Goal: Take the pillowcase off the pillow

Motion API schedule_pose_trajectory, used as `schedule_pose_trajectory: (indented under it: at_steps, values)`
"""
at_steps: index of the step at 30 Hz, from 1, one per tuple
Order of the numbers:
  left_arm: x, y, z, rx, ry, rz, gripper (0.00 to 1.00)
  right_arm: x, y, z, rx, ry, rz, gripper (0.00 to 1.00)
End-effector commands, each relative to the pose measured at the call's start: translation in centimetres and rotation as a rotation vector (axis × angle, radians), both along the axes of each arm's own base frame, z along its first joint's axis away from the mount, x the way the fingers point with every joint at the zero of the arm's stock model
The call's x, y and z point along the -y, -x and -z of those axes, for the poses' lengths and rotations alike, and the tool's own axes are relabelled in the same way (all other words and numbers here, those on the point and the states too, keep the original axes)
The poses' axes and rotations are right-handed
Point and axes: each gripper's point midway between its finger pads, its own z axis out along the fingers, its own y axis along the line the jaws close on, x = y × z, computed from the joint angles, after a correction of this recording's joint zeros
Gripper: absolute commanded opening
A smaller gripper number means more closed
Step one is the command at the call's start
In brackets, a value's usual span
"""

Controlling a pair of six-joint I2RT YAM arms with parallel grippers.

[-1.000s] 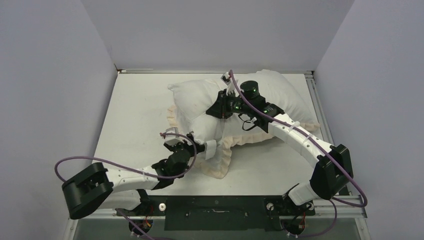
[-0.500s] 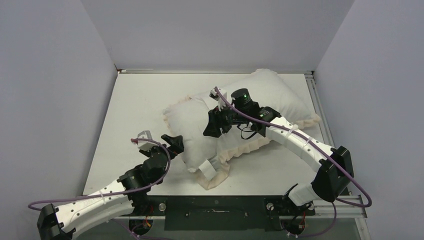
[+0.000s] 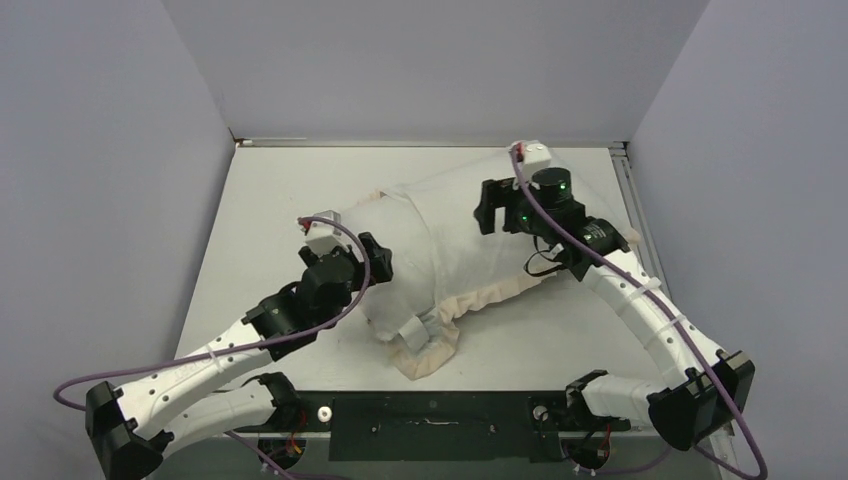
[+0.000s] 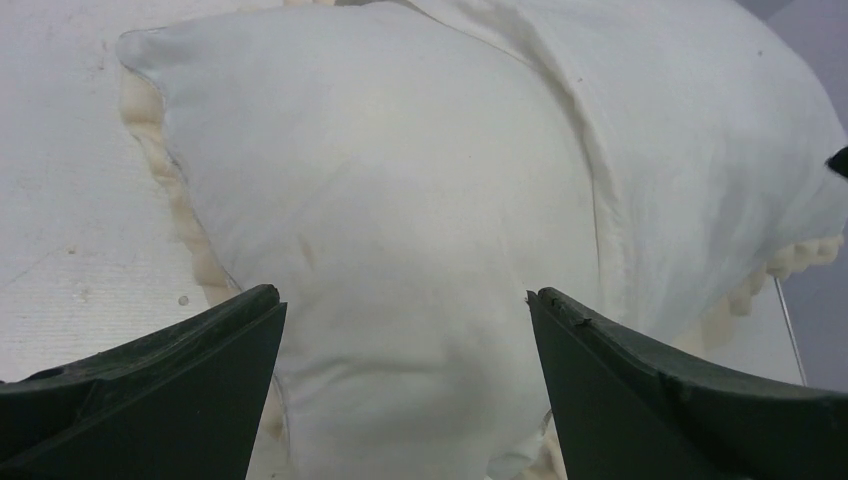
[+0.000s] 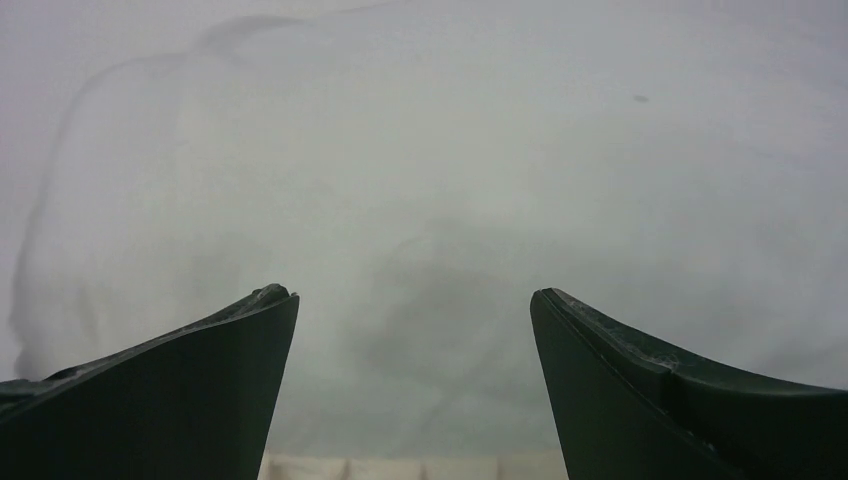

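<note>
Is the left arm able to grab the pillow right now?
Probably yes. The left gripper is open and the pillow bulges right in front of it, with nothing between them.

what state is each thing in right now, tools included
pillow: lying on the table, left end bare, the rest inside the cover
pillowcase: partly on the pillow, white face up, cream frill showing along the near edge
left tool: open, held above the bare pillow end
right tool: open, close over white fabric, holding nothing
</note>
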Motion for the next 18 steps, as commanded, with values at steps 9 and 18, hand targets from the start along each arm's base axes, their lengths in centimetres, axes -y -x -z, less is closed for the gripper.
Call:
schedule_pose_trajectory:
  at_steps: [9,18]
  values:
    - [2.9,-0.5,-1.2,-0.049,-0.241,0.212,0.96,9.3,-6.8,8.0,-0.153,-0.172,0.382,0.9]
    - [2.9,-0.6,0.5,-0.135,-0.399,0.258,0.96,0.5,-8.3,10.8,-0.215,-0.14,0.07,0.9]
